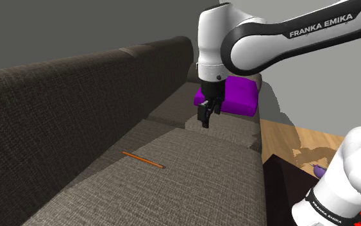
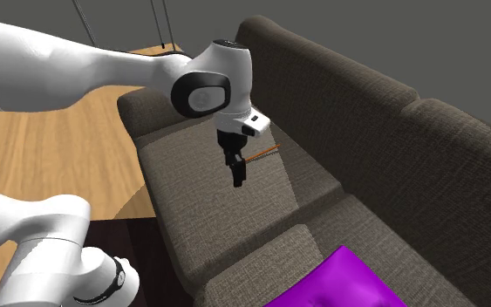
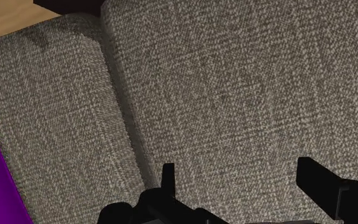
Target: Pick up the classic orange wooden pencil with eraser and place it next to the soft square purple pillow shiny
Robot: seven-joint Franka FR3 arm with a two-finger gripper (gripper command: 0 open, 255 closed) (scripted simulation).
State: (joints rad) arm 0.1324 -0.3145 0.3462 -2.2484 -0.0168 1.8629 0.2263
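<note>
Spread and empty, the black end effector hangs above the grey woven sofa. At its eight o'clock in the shoulder view, the thin orange pencil lies flat and could roll away or sink into the fabric when pinched.

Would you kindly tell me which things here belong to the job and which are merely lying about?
Job: orange pencil, purple pillow, gripper, open above the seat.
Just there: sofa, wooden floor.

The sofa is grey-brown with a fine woven speckle. On it lie an orange pencil and a purple pillow.
</note>
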